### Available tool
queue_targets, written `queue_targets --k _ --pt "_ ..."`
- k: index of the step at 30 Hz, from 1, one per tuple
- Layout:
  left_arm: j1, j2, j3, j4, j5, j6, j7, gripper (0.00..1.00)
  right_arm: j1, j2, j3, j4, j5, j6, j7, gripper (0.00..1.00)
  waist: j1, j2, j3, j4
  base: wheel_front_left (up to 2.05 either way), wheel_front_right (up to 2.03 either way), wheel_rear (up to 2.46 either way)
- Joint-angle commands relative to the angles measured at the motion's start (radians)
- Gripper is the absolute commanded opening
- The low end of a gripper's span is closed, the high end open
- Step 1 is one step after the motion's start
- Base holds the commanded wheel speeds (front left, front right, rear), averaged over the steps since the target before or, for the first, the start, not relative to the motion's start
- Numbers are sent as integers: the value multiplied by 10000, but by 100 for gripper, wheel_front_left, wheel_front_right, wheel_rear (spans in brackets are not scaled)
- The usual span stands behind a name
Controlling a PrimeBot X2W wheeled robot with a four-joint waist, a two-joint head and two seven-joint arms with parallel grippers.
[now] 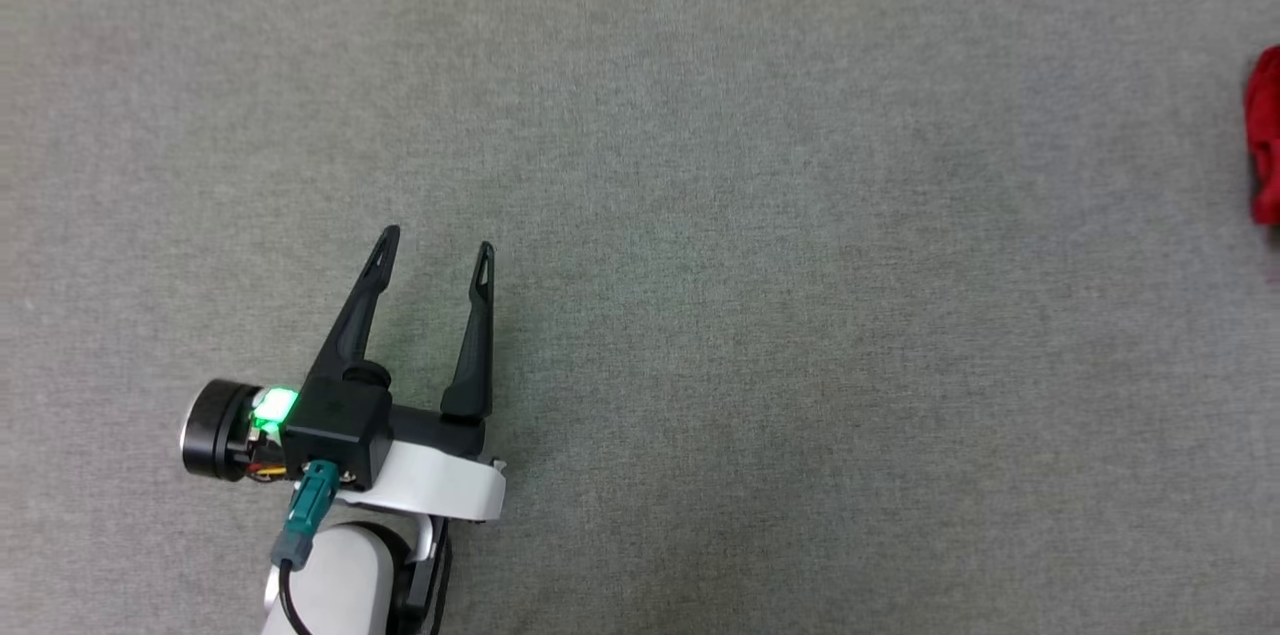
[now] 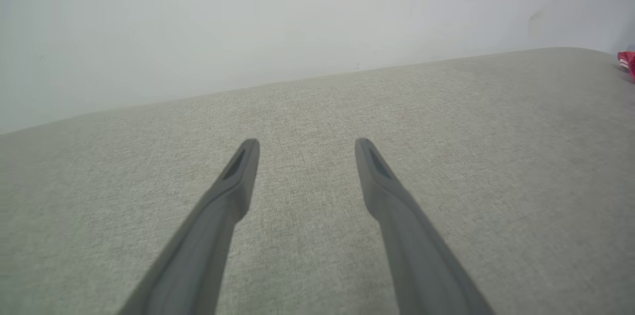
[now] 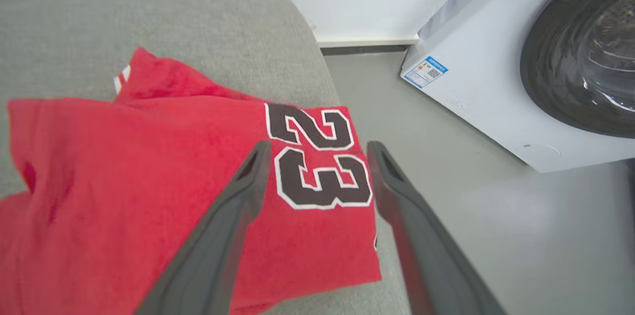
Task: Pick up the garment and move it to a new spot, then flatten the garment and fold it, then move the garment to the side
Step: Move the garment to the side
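Note:
The garment (image 3: 149, 181) is a red jersey with black, white-outlined numerals, lying folded near the right edge of the grey cushioned surface (image 3: 149, 22). A sliver of the garment (image 1: 1265, 135) shows at the head view's right edge, and the garment (image 2: 627, 61) peeks in at the far right of the left wrist view. My right gripper (image 3: 319, 149) hovers well above the cloth, pointing toward the numerals, open, with nothing between its fingers. Far from the cloth, my left gripper (image 1: 437, 245) stands open over bare grey fabric at the lower left; the left gripper (image 2: 306, 145) holds nothing.
A white washing machine (image 3: 476, 92) with a dark round door (image 3: 580, 52) stands on the grey floor (image 3: 461, 206) beside the surface's right edge. A pale wall (image 2: 248, 22) runs behind the surface.

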Motion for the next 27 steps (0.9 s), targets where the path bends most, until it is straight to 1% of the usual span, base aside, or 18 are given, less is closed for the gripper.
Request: queue_targets --k 1,5,9,13,15,17,21,23,27 --pt "135 16 25 7 -65 58 -22 100 238 136 -171 -221 -175 -15 -389 100 -1 0 -382 -19 0 0 0" --pt "486 15 83 70 -91 134 -22 100 826 524 -365 -1120 -466 -15 -1515 100 -1 0 -974 -72 0 0 0" --pt "883 9 192 114 -163 195 -22 100 1499 1012 -720 -2386 -855 -15 -2719 100 -1 0 -1550 -70 0 0 0" --pt "1293 -14 297 172 -218 261 -22 100 2260 1818 -999 -3890 -1276 -15 -3643 100 -1 0 -2060 29 0 0 0" --pt "1476 -38 318 213 -226 303 -22 100 2684 2378 -1167 -4717 -1392 -14 -4036 100 -1 0 -2336 137 0 0 0" --pt "1656 -60 350 251 -249 333 -22 100 3199 2913 -1223 -5467 -1476 -15 -4297 100 -1 0 -2586 260 0 0 0" --pt "1980 -81 403 301 -262 329 -22 100 4160 3752 -1072 -6676 -1652 -14 -4799 100 -1 0 -3054 534 0 0 0" --pt "2124 -85 447 342 -285 331 -22 100 4589 4153 -964 -7040 -1707 -15 -5000 100 -1 0 -3277 662 0 0 0" --pt "2391 -110 558 418 -328 356 -22 100 5396 4914 -411 -7565 -1857 -14 -5239 100 -1 0 -3673 831 0 0 0"
